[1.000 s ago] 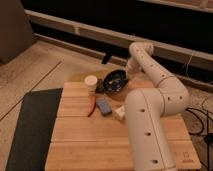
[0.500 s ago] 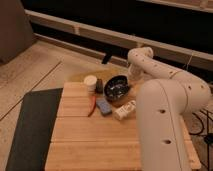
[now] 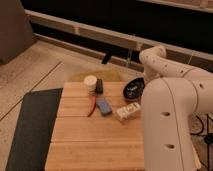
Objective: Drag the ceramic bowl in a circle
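Note:
The ceramic bowl (image 3: 133, 89), dark with a glossy inside, is held above the wooden table (image 3: 90, 142) near its far right edge. The white arm (image 3: 170, 115) covers the bowl's right side. My gripper is hidden behind that arm, at the bowl's right rim, and it is shut. It grips the rim.
A cream cup (image 3: 90, 82) stands at the table's far edge with a small dark object (image 3: 99, 86) beside it. A red chili (image 3: 92, 105), a blue item (image 3: 104, 106) and a white-yellow box (image 3: 128, 111) lie mid-table. A dark mat (image 3: 30, 125) covers the floor on the left.
The bowl has moved to the right, away from the cream cup. The arm has swung closer and now fills the right side of the view.

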You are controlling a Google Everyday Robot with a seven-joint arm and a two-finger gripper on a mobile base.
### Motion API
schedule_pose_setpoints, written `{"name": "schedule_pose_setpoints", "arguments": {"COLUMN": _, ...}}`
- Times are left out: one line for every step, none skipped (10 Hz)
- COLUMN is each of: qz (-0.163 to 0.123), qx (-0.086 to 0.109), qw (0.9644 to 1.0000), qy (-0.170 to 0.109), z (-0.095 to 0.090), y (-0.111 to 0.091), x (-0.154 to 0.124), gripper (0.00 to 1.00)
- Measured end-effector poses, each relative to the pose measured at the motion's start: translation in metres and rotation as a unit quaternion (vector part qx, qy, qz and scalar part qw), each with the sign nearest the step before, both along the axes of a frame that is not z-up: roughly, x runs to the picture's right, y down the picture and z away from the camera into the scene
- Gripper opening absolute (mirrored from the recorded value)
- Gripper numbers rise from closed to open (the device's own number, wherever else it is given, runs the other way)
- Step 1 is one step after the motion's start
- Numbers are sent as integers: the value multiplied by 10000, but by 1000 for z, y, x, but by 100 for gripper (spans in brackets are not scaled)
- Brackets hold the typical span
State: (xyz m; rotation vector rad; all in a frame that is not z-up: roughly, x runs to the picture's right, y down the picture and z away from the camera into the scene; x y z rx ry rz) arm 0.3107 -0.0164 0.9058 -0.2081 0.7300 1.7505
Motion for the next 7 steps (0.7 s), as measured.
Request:
{"name": "schedule_pose_setpoints", "arguments": {"qz": -63, "qx": 33, "qw": 10000, "qy": -44, "z": 12, "y": -9, "x": 3, "gripper": 0}}
{"name": "schedule_pose_setpoints", "arguments": {"qz": -149, "qx": 34, "qw": 9997, "qy": -172, "z": 28, "y": -14, "x": -2, "gripper": 0}}
{"name": "schedule_pose_setpoints", "arguments": {"qz": -202, "qx": 17, "qw": 9993, "qy": -322, "z": 41, "y": -16, "x": -10, "gripper": 0}}
{"name": "schedule_pose_setpoints", "arguments": {"qz": -250, "qx": -23, "qw": 9982, "qy": -554, "z": 57, "y": -16, "x": -26, "gripper": 0}}
{"name": "schedule_pose_setpoints", "arguments": {"qz": -279, "qx": -27, "qw": 9968, "qy": -743, "z": 69, "y": -16, "x": -40, "gripper": 0}}
{"name": "schedule_pose_setpoints", "arguments": {"qz": -305, "qx": -30, "qw": 9943, "qy": -1026, "z": 81, "y": -19, "x": -64, "gripper": 0}}
{"name": "schedule_pose_setpoints", "arguments": {"qz": -275, "qx": -18, "qw": 9919, "qy": -1237, "z": 85, "y": -20, "x": -81, "gripper": 0}}
